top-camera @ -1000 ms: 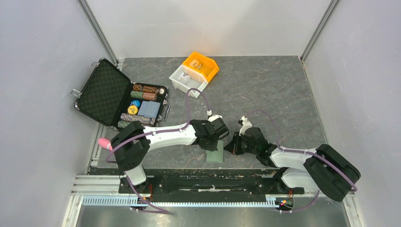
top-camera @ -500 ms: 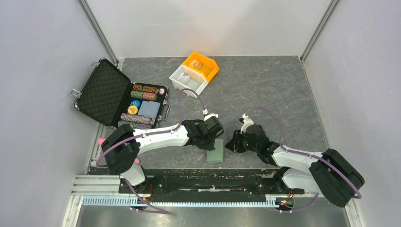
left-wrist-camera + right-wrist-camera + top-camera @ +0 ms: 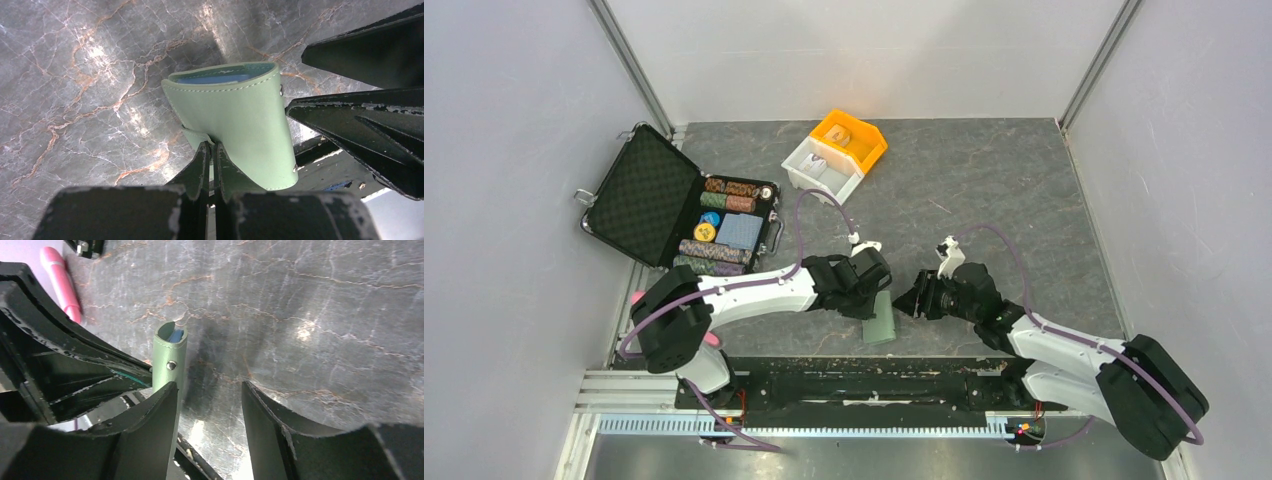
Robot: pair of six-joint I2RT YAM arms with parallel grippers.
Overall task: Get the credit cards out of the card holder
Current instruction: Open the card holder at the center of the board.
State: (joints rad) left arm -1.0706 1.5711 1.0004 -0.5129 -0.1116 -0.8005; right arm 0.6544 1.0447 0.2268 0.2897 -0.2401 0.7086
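Observation:
The card holder point(image 3: 245, 120), a pale sage-green folded wallet, is lifted broad face up, slightly tilted, off the dark stone table point(image 3: 984, 190). My left gripper point(image 3: 211, 148) is shut on its little side tab. A blue credit card point(image 3: 215, 78) shows inside the open top fold, and again in the right wrist view as a blue card point(image 3: 175, 335) within the card holder point(image 3: 167, 362). My right gripper point(image 3: 209, 390) is open just to the holder's right, its left finger point(image 3: 155, 415) beside the holder's edge. From above, the card holder point(image 3: 883, 318) is between the left gripper point(image 3: 876, 290) and the right gripper point(image 3: 908, 302).
An open black case point(image 3: 646, 195) with poker chips point(image 3: 724, 192) sits at the back left. An orange bin point(image 3: 854, 135) and a white bin point(image 3: 822, 170) stand at the back. A pink object point(image 3: 638, 297) lies at the left edge. A black rail point(image 3: 844, 380) runs along the near edge.
My right gripper has opened from shut and risen a little. The left gripper has raised the holder a little, its broad face still up.

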